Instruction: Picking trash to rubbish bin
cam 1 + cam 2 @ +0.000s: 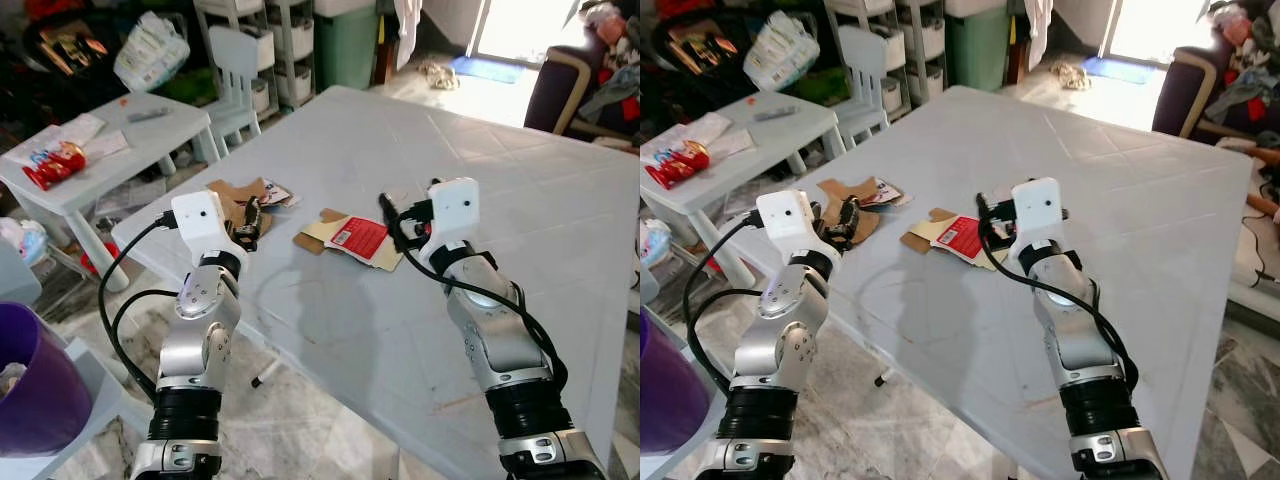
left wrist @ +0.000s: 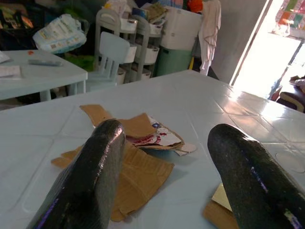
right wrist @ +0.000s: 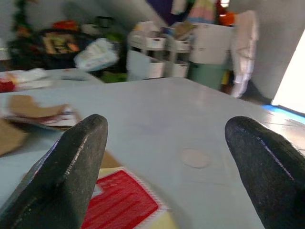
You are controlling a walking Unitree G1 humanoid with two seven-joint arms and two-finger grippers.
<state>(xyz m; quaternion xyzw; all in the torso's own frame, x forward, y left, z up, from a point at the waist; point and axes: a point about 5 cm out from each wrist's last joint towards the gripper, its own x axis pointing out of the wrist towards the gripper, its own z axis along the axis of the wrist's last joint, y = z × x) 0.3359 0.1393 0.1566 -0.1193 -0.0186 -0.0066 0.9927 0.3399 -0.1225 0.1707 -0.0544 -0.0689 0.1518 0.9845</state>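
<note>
On the grey table, brown cardboard pieces lie near its left edge. The left gripper hangs over them with fingers apart, holding nothing. The right gripper, also spread, is well clear of the red-labelled card, not touching it.

I see the big table as smooth pale plastic with a soft shine and thin moulded lines, and on it the torn pieces look like brown matt cardboard, rough at the edges, while the flat packet has a red printed label that seems a little glossy. My left gripper and right gripper have black fingers with a dull sheen, my arms are brushed silver metal with white plastic wrist housings, and the floor looks like polished marble tile
</note>
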